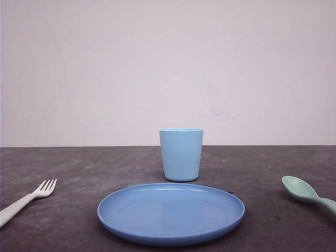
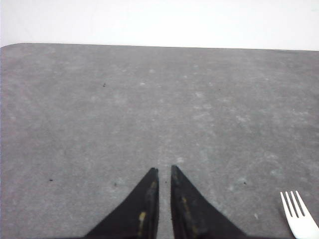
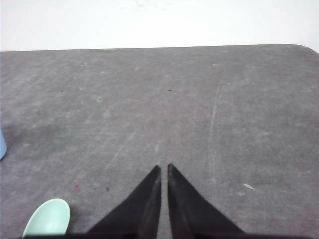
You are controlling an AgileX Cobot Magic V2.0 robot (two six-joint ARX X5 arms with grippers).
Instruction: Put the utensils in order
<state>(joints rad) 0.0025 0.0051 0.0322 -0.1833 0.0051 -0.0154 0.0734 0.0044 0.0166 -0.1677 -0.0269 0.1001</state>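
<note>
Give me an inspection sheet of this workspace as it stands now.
Surface: dark grey table, scuffed, light marks.
Job's things: white fork lying flat at the left; mint-green spoon lying flat at the right.
Clutter: blue plate at centre front; light blue cup upright behind it, apart from it.
Grippers: left pincer shut, holding nothing; right pincer shut, holding nothing.
Cables: nothing seen.
Surroundings: plain white wall.

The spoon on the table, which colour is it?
Mint green; the spoon shows best in the front view.
</note>
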